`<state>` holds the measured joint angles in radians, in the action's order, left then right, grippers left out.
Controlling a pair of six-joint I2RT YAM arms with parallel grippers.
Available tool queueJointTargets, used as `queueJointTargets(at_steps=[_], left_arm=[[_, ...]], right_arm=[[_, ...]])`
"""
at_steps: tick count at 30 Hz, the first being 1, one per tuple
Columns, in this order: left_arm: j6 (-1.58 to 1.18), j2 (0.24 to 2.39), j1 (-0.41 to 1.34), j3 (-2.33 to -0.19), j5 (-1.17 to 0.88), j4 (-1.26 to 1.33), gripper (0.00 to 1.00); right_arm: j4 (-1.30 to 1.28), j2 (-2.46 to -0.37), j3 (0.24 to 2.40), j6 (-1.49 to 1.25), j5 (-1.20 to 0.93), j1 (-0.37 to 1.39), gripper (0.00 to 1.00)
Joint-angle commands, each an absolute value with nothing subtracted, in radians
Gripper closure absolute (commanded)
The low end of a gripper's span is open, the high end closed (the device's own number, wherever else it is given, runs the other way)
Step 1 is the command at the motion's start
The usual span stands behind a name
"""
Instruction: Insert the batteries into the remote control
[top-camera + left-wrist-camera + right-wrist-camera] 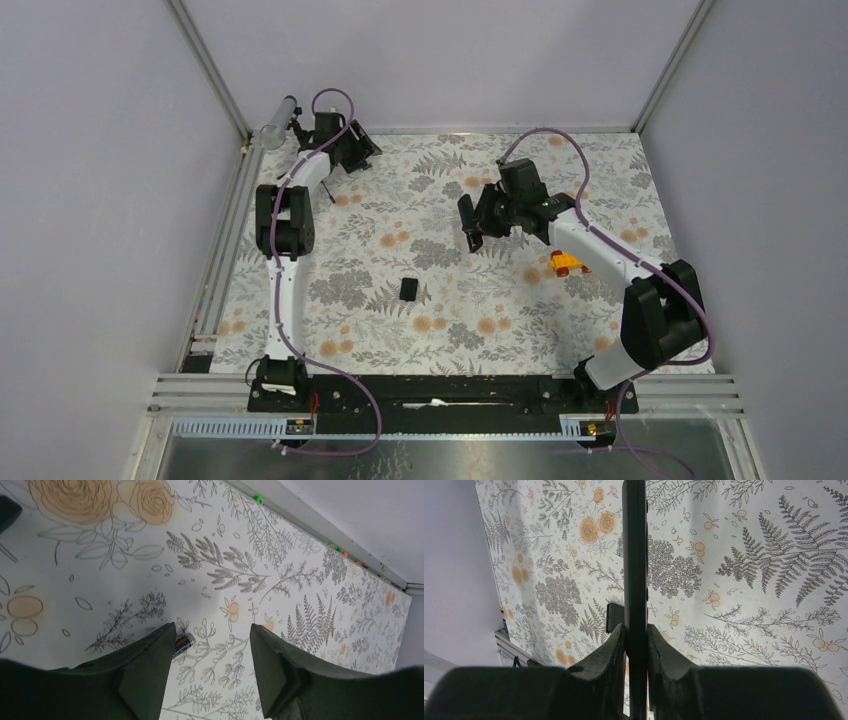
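Floral-printed table filled the enclosure; at its eleven o'clock corner the left tool hung spread, one battery lying partly hidden behind its nine o'clock finger. Near centre lay the small black cover, and at its two o'clock the right tool pinched the remote control edge-on.

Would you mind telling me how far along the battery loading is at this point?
Done: the cover is off, lying on the table. In hand: the right claw clamps the remote control edge-on; the left claw hangs open over one battery, not gripping it. Left: picking up and inserting the cells; a second one is not visible.
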<state>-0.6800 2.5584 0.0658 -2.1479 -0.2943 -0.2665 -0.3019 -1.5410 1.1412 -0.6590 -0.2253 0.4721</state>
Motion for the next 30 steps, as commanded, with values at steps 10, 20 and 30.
queueJointTargets(at_steps=[10,20,30], left_arm=[[-0.534,2.393,0.133,-1.955,-0.202,-0.449,0.39],[-0.512,2.434,0.219,-2.07,-0.007,-0.524,0.43],[-0.462,2.452,0.294,-2.085,0.044,-0.597,0.5]], right_arm=[[-0.29,-1.58,1.206,-0.635,-0.23,0.468,1.0],[-0.292,-1.574,1.203,-0.62,-0.248,0.457,1.0],[-0.292,-1.569,1.204,-0.611,-0.251,0.443,1.0]])
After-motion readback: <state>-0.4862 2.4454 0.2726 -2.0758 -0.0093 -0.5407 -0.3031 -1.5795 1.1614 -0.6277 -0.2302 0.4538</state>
